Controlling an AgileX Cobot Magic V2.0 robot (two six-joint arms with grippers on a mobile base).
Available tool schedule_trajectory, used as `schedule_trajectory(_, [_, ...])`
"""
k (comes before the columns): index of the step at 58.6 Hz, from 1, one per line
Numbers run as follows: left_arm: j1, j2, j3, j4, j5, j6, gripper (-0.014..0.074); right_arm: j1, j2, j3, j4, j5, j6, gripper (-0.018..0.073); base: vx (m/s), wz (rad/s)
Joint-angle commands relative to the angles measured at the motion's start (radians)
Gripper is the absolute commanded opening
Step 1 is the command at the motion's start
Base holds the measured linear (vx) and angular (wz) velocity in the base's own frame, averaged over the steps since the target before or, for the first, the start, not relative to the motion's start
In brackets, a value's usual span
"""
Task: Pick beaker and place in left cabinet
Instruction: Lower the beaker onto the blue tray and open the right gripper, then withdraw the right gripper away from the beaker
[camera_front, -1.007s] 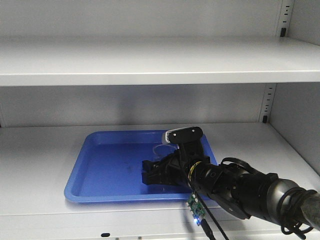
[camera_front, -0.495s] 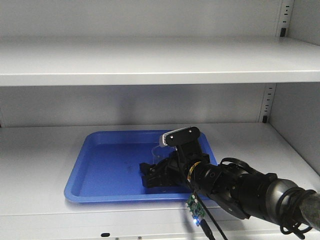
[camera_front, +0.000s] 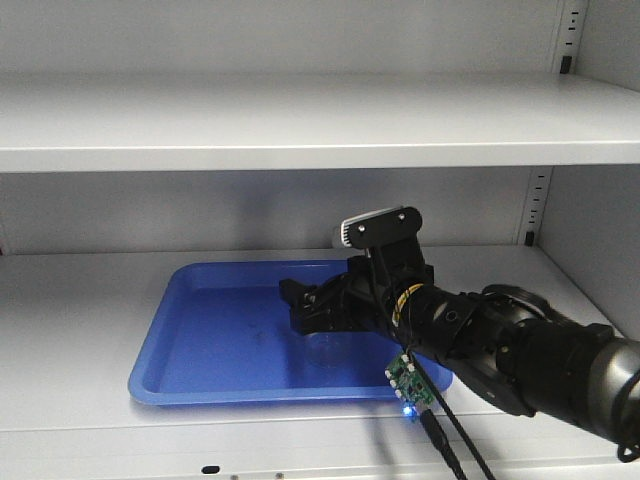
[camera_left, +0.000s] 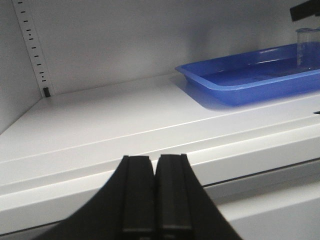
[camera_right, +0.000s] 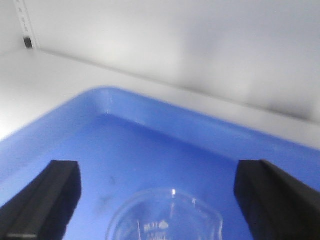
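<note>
The beaker (camera_front: 330, 350), small and of clear glass, stands upright in a blue tray (camera_front: 180, 340) on the lower shelf (camera_front: 70, 300) of the pale grey left cabinet. My right gripper (camera_front: 297, 308) hovers just above it, open, touching nothing. In the right wrist view the beaker's rim (camera_right: 165, 215) lies low between the wide-apart fingers of that gripper (camera_right: 160, 185), over the tray floor (camera_right: 150, 125). My left gripper (camera_left: 155, 165) is shut on nothing, in front of the shelf's front edge (camera_left: 100, 150). From there the beaker (camera_left: 307, 47) shows far right in the tray (camera_left: 225, 87).
An upper shelf (camera_front: 300, 130) runs across not far above the right arm. Slotted uprights stand at the back corners (camera_front: 537, 205) (camera_left: 32, 50). A small circuit board with a blue light (camera_front: 405, 385) and cables hangs under the right arm.
My right gripper has risen from low in the tray, where it sat around the beaker, to above it. The beaker stays standing in the tray.
</note>
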Motion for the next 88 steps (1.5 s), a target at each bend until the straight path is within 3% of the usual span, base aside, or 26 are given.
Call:
schedule_trajectory(1, [-0.001,-0.019,0.016,-0.003,-0.075,-0.003,0.0001,-0.003,-0.074,-0.032,0.004,-0.046,-0.005,0.0593,0.00,0.00])
schedule_trajectory(9, [-0.001,-0.019,0.016,-0.003,-0.075,-0.003,0.0001,-0.003,-0.117,0.003,0.003,-0.052,-0.005,0.0475,0.00,0.00])
schedule_trajectory(27, [-0.001,-0.019,0.016,-0.003,-0.075,-0.003,0.0001,-0.003,-0.284,0.161,0.003,-0.041,-0.009,0.0099,0.00,0.00])
schedule_trajectory(35, [-0.001,-0.019,0.016,-0.003,-0.075,-0.003,0.0001,-0.003,-0.342,0.169,0.004,0.011,-0.009,-0.0009,0.00,0.00])
schedule_trajectory(79, [-0.001,-0.019,0.016,-0.003,-0.075,-0.003,0.0001,-0.003,-0.366,0.169,0.010,0.060,-0.009,-0.0009,0.00,0.00])
schedule_trajectory(82, [-0.001,-0.019,0.016,-0.003,-0.075,-0.003,0.0001,-0.004,-0.374,0.169,0.042,0.065,-0.009,-0.0009,0.00,0.00])
schedule_trajectory(88, [-0.001,-0.019,0.016,-0.003,-0.075,-0.003,0.0001,-0.008,-0.393,0.169,0.198,0.154,-0.041,-0.0008,0.00,0.00])
